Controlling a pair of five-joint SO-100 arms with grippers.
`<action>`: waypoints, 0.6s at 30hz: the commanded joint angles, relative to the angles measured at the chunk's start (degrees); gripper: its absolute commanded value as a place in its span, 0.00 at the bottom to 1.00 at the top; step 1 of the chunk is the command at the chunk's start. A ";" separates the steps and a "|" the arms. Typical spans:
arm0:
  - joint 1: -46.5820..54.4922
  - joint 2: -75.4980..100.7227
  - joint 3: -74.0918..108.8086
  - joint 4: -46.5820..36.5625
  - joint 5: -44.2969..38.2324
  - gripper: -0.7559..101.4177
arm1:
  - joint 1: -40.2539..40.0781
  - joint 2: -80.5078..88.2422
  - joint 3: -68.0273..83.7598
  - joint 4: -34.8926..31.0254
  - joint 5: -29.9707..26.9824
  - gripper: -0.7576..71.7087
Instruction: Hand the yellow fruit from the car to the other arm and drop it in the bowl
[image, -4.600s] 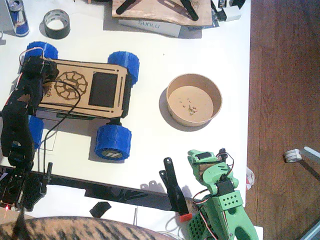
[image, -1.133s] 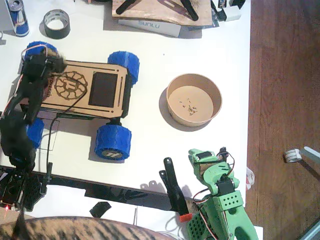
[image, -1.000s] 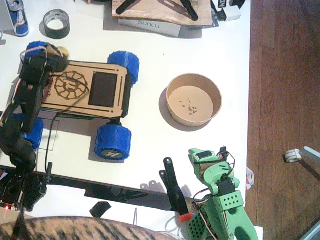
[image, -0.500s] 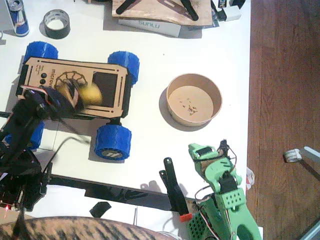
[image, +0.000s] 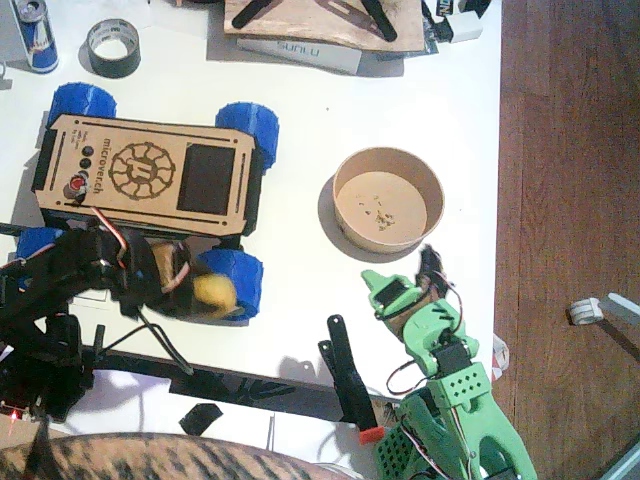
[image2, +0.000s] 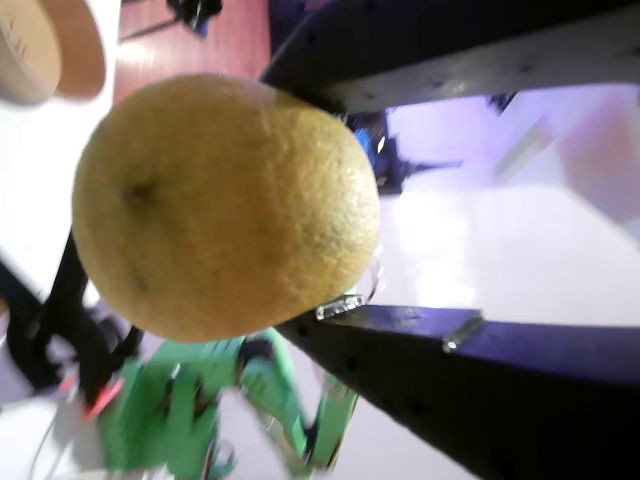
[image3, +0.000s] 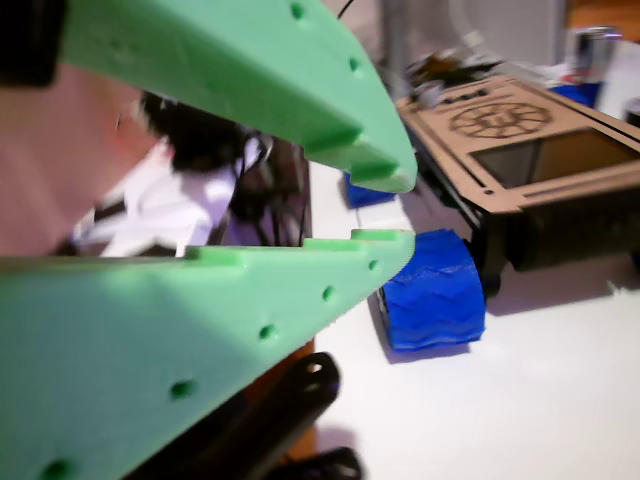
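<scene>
The yellow fruit (image: 213, 291) hangs just in front of the car (image: 150, 180), by its near blue wheel (image: 238, 280). My left gripper (image: 203, 290), the black one, is shut on it. In a wrist view the fruit (image2: 225, 205) fills the space between the two black jaws of the left gripper (image2: 296, 200). My right gripper (image: 402, 282), the green one, points toward the car from the table's front and stands narrowly open with nothing in it. In a wrist view the right gripper (image3: 396, 210) shows a small gap at its tips. The tan bowl (image: 388, 199) sits right of the car, holding only crumbs.
A black tape roll (image: 112, 46) and a can (image: 38, 35) stand at the back left. A wooden board on a box (image: 300, 30) lies at the back. A black bracket (image: 349, 375) lies at the front edge. The table ends at the right, over wooden floor (image: 570, 150).
My left gripper took the fruit from the car's far left corner and carried it across the deck to the near wheel. The green arm has risen and swung left.
</scene>
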 joint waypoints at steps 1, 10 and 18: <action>2.37 3.43 5.62 -10.20 -0.70 0.01 | -2.81 -0.09 0.09 -4.31 -7.56 0.01; 5.36 16.70 43.07 -47.37 -0.97 0.01 | -12.13 -0.88 3.25 -17.58 -27.69 0.01; 5.45 16.96 55.72 -65.04 -0.97 0.01 | -20.39 -1.76 6.15 -20.65 -35.42 0.01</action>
